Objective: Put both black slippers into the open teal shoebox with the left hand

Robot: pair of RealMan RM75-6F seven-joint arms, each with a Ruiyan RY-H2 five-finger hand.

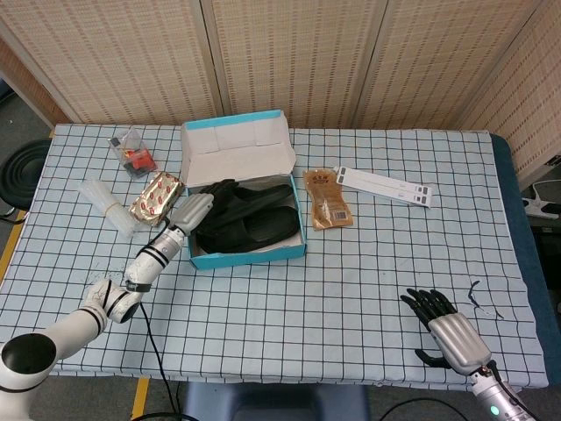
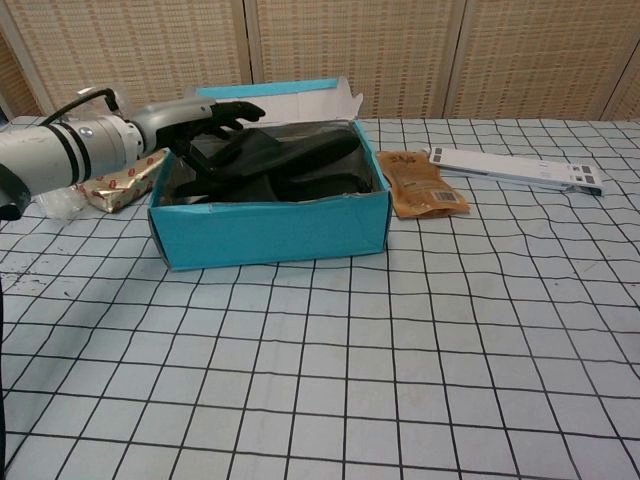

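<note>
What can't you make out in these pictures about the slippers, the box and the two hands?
- Left hand: finger outlines in the head view; black fingers merge with the black slippers there.
- Teal shoebox: floor hidden by slippers.
- Right hand: outside the chest view.
- Brown packet: print too small.

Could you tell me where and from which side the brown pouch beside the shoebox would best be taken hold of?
The brown pouch lies flat on the table, so I would pinch a long edge from above. Its right edge looks best: the teal shoebox crowds the left, while the white strip touches only the far corner.
</note>
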